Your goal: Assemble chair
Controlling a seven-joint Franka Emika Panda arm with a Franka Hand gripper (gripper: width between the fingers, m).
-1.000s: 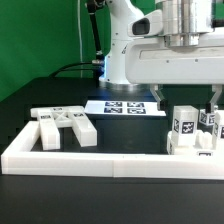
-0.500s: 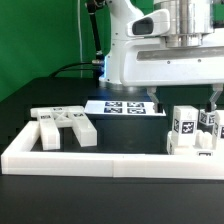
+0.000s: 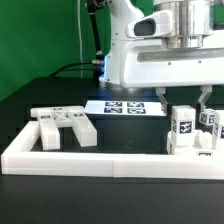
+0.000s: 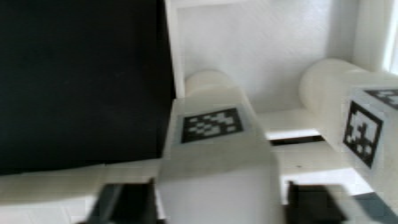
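Chair (image 3: pixel 186 128): partly built, standing at the exterior view's right on the black counter (image 3: pixel 40 90), just inside the white border wall (image 3: pixel 100 160). One joined frame with two long legs lay at the exterior view's left, well apart from the built cluster. Marker board (image 3: pixel 125 107) lay flat behind, between the two.

Gripper (image 3: pixel 186 98) hung directly over the built cluster. In the wrist view, straddled one upright tagged post (image 4: pixel 217 130), with dark fingers (image 4: pixel 128 200) on either side of it and a second tagged post (image 4: pixel 365 110) just beside. Gaps between pads and post too thin to read, so could not tell whether clamped on the post or not. Nothing seen lifted clear of the cluster.

Step judged: working the upright post, lining up a grasp.

Next move likely called for a square closure on the post's flat faces, keeping it upright and clear of the neighbouring post. Loose frame not yet joined to the cluster.
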